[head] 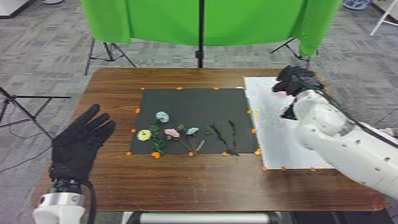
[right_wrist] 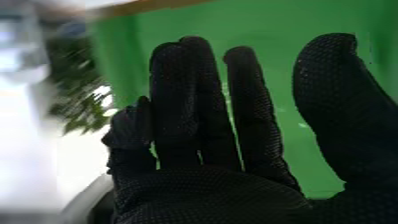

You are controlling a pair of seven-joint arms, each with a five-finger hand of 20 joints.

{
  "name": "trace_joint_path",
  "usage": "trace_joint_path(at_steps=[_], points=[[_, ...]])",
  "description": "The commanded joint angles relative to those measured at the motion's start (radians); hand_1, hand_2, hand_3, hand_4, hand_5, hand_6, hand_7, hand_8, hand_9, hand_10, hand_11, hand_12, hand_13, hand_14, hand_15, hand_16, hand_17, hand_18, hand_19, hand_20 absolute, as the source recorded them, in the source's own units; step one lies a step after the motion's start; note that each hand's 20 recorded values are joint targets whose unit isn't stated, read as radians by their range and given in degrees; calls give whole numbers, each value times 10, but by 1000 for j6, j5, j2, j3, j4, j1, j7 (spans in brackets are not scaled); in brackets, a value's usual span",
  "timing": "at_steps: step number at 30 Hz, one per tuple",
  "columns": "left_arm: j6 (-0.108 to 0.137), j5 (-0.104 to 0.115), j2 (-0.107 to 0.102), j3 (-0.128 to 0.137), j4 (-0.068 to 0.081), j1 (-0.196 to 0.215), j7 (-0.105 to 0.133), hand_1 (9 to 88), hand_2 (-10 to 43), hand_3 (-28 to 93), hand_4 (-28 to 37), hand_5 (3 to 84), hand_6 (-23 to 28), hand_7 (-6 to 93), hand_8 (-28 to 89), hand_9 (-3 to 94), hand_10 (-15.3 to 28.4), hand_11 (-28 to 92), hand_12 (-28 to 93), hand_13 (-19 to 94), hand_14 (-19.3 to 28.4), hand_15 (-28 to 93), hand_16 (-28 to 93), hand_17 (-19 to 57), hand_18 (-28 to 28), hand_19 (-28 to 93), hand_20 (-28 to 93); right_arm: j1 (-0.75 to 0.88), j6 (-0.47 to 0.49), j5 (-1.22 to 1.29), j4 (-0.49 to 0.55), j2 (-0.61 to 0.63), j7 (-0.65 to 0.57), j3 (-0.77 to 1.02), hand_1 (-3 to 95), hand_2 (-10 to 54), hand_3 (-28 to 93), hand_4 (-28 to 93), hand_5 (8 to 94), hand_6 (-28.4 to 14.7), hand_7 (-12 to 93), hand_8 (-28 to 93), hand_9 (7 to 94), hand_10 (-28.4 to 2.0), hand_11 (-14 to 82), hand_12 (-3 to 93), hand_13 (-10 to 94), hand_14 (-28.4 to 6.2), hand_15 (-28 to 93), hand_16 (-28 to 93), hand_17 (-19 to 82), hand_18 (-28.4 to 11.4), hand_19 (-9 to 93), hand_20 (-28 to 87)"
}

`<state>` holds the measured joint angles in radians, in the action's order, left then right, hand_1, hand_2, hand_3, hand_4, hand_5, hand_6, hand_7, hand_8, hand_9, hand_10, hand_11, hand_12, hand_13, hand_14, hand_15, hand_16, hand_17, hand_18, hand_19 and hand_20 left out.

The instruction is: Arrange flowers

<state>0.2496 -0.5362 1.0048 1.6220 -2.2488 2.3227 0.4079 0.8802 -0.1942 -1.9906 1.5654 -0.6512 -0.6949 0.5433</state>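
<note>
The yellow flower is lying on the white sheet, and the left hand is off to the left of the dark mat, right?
One slip: the yellow flower lies on the dark mat, near its left edge, not on the white sheet; the head view shows it. The left hand is left of the mat, as you say.

Adds up to four flower heads [head: 163,116] on one black mat [head: 191,102].
Splits into two pale blue, one yellow and one pink; also counts two dark twigs [head: 233,134], one green leafy stem [head: 159,143], one white sheet [head: 282,145] and one pink thing [head: 282,93] on it, too small to name, all on one bench [head: 178,185].
</note>
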Motion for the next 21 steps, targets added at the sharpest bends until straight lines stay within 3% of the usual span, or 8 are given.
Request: trace_joint_path(at_steps=[1,9,15,18,21], points=[[21,22,-17,-10,-3,11,25,255,59,805,-211,413,116,141,-95,374,213,266,111,271,283,536,-91,-78,265,588,113,1,115,-59,-67,12,-63,19,345,-95,837,-283,548,17,163,-138,562,-149,216,137,483,-132,760,88,185,-214,904,596],[12,5,10,8,-4,3,-24,254,58,806,-211,414,115,141,-95,374,212,266,111,271,283,538,-91,-78,264,587,112,89,304,-112,-111,-39,-68,126,327,-95,842,-283,497,18,158,-137,511,-158,195,137,445,-139,761,76,165,-210,903,595],[4,-10,31,20,-3,-10,-60,255,58,806,-211,414,116,141,-95,373,213,267,111,271,284,538,-92,-77,264,587,113,92,386,-123,-175,-90,-121,148,322,-95,844,-283,479,21,154,-133,497,-161,188,138,429,-146,765,68,162,-209,903,597],[-4,-12,37,20,-2,-14,-68,256,58,805,-212,414,116,140,-95,374,212,267,111,271,284,538,-92,-78,264,587,113,103,365,-111,-210,-116,-146,155,351,-95,834,-283,525,40,172,-144,557,-146,176,129,474,-134,731,54,189,-212,908,587],[-5,-13,35,13,-1,-22,-70,256,58,805,-213,414,115,140,-95,374,212,267,111,271,283,537,-92,-78,264,587,113,123,235,-151,-223,-111,-151,125,418,-95,801,-283,632,48,172,-122,668,-112,175,135,599,-87,669,119,241,-212,927,557]])
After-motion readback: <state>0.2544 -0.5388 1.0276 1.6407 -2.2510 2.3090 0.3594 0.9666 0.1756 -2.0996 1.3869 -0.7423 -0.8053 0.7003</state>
